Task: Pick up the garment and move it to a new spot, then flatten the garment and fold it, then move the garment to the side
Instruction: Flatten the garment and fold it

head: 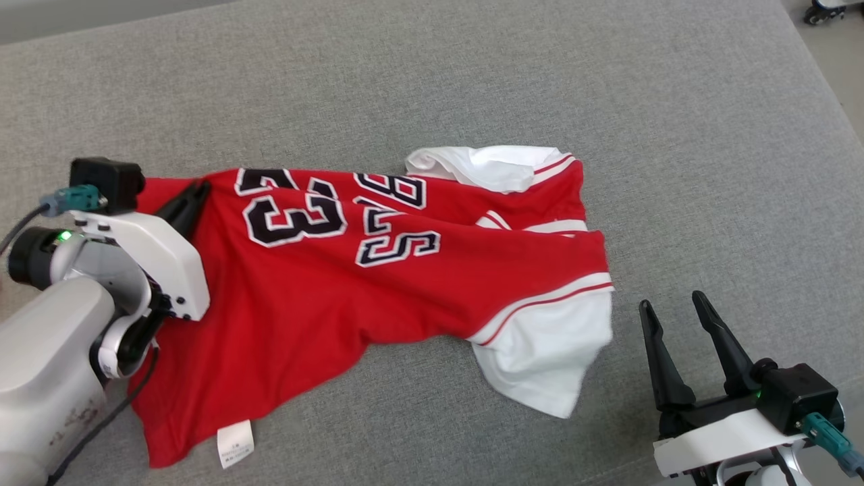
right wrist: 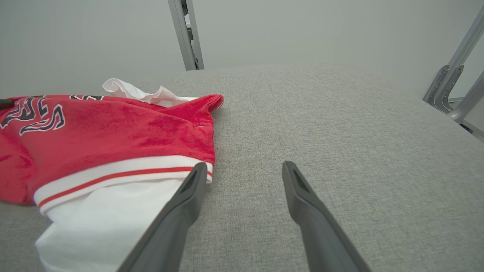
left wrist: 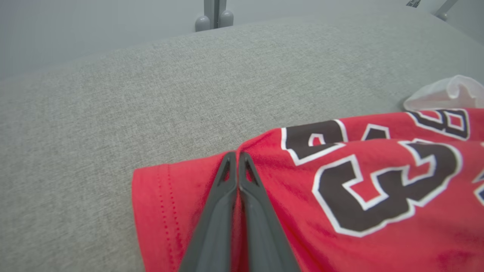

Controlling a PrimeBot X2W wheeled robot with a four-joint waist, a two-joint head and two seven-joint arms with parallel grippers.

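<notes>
A red jersey (head: 378, 283) with dark, white-edged numbers and white sleeves lies rumpled across the grey cushion. My left gripper (head: 196, 196) is shut at the jersey's left hem; in the left wrist view its fingertips (left wrist: 230, 160) pinch a raised ridge of the red cloth (left wrist: 340, 211). My right gripper (head: 675, 307) stands open just right of the white sleeve (head: 550, 354), nothing between its fingers. In the right wrist view its left finger (right wrist: 196, 177) is beside the sleeve's striped cuff (right wrist: 113, 175).
The grey cushioned surface (head: 472, 81) spreads wide behind and to the right of the jersey. A white care label (head: 235, 443) sticks out at the near hem. Metal frame legs (right wrist: 187, 34) stand beyond the far edge, and a wheel (head: 820, 10) shows at the top right.
</notes>
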